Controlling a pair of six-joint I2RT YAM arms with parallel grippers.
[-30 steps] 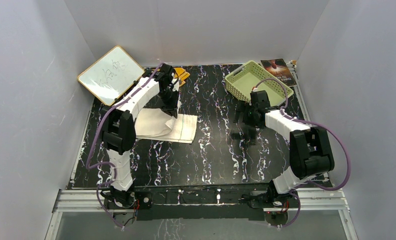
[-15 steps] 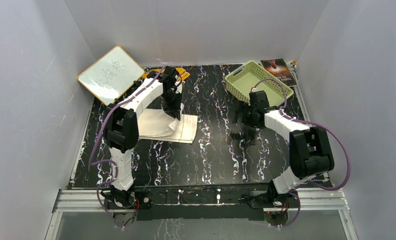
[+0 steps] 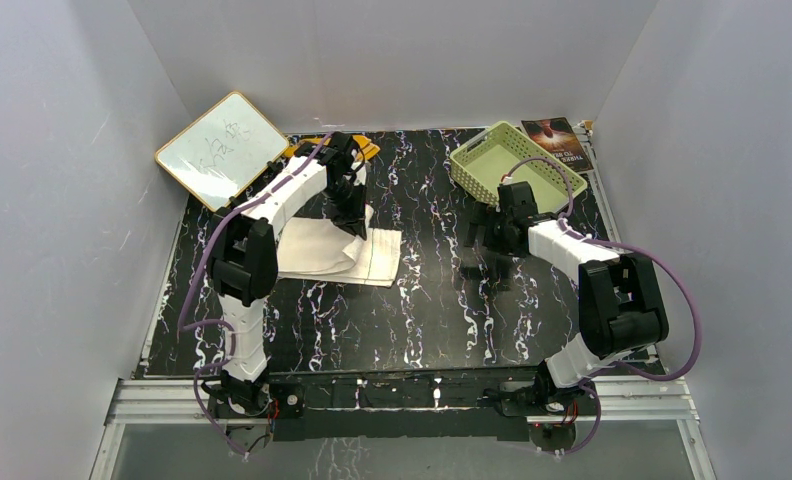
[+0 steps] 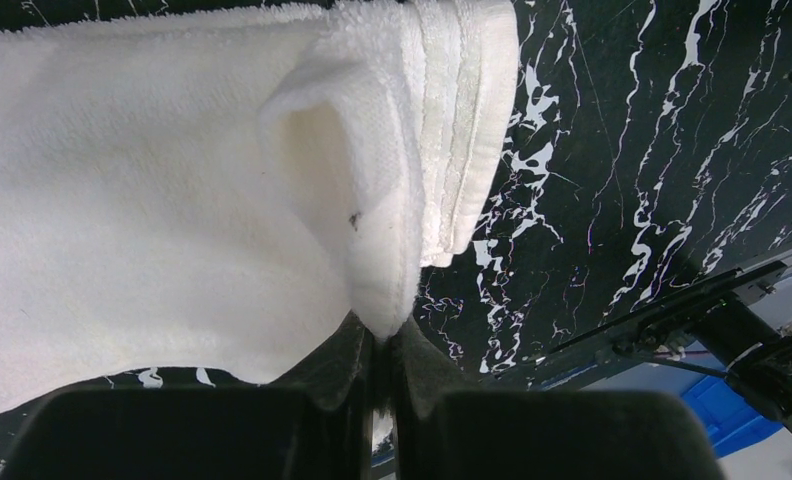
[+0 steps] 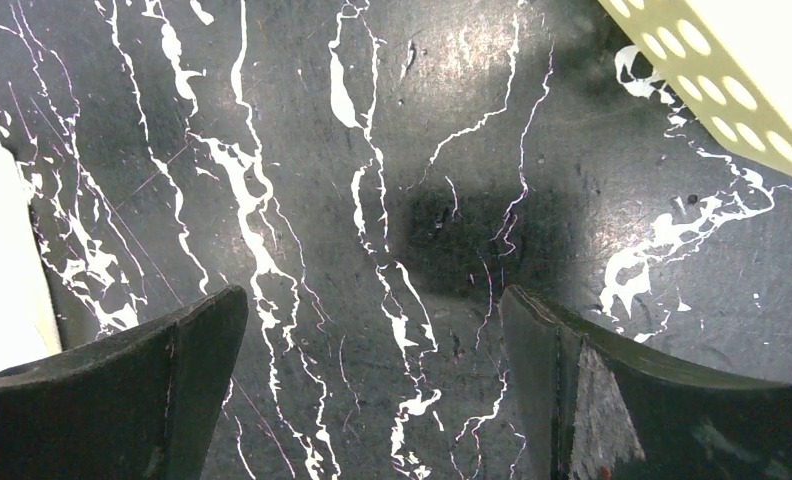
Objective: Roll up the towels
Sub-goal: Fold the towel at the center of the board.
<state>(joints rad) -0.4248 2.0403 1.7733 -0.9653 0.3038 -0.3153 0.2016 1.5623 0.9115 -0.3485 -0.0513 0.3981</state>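
Note:
The cream-white towel (image 3: 324, 250) lies flat on the black marbled table, left of centre. My left gripper (image 3: 355, 218) is shut on its far right corner and lifts a pinched fold; the left wrist view shows the towel (image 4: 152, 200) filling about the left half of the frame and the gripper (image 4: 382, 345) clamped on the fold. The mustard-yellow towel (image 3: 368, 149) peeks out behind the left arm at the table's back. My right gripper (image 3: 490, 252) is open and empty above bare table, its fingers (image 5: 197, 350) wide apart. A strip of the white towel (image 5: 2, 270) shows at the left edge of the right wrist view.
A pale green slotted basket (image 3: 500, 160) stands at the back right, its corner (image 5: 732, 70) in the right wrist view. A white board with a wooden frame (image 3: 220, 148) leans at the back left. A dark booklet (image 3: 557, 140) lies behind the basket. Grey walls enclose the table.
My left gripper has moved slightly right with the towel corner, dragging the towel's right edge to the right. The right arm has hardly moved.

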